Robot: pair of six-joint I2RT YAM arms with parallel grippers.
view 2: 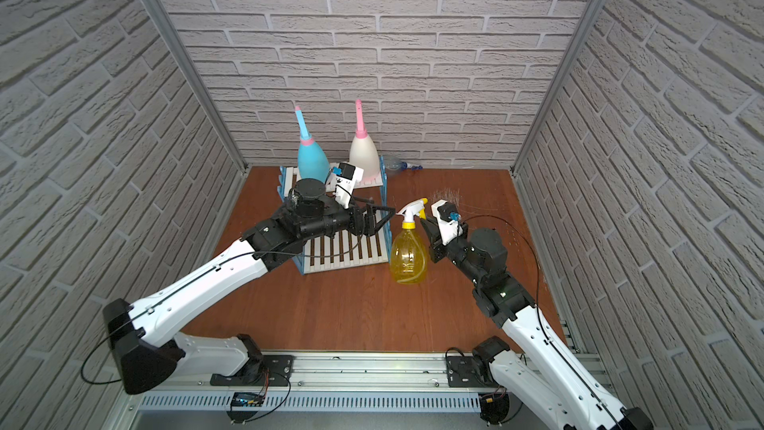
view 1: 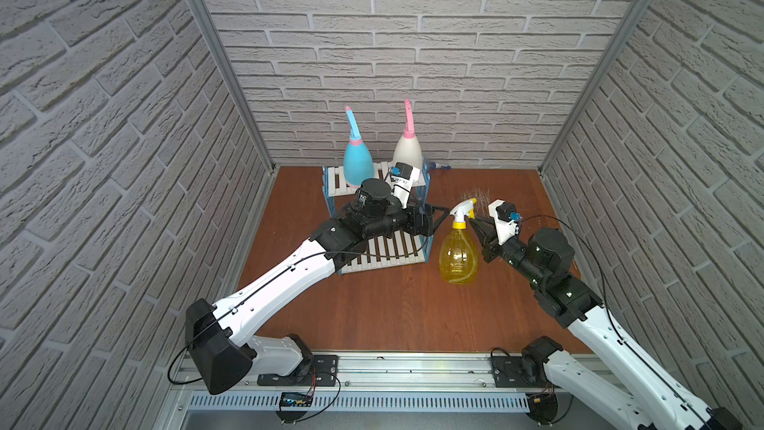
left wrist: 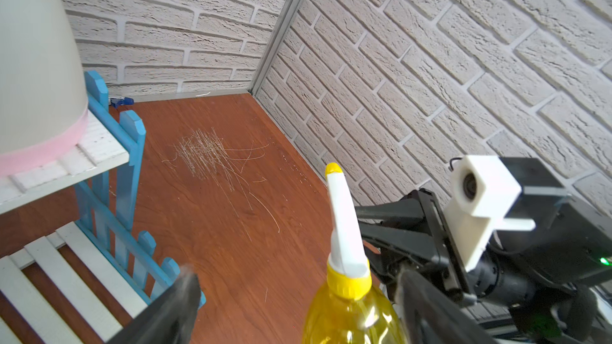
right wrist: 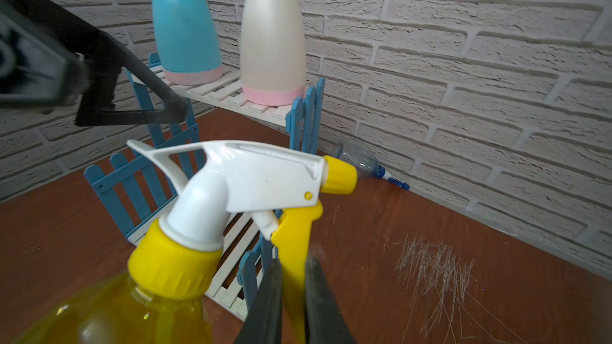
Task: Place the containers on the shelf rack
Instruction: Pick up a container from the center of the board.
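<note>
A round clear yellow bottle [view 1: 458, 256] with a white spray head hangs in the air just right of the shelf rack [view 1: 384, 258]. My right gripper [right wrist: 293, 259] is shut on its yellow trigger lever [right wrist: 294, 233]. My left gripper [left wrist: 298, 281] is open over the right end of the lower shelf. The yellow bottle [left wrist: 351, 312] is just ahead of its spread fingers, untouched. The light-blue bottle [view 1: 357, 165] and the cream bottle [view 1: 407, 155] stand upright on the upper shelf. A clear colourless bottle [right wrist: 357, 158] lies on its side by the back wall behind the rack.
Brick-patterned walls close in the back and both sides. A scratched patch [right wrist: 433, 269] marks the wooden table [view 1: 392, 304] to the right of the yellow bottle. Blue lattice frames [left wrist: 132, 134] edge the rack's right side.
</note>
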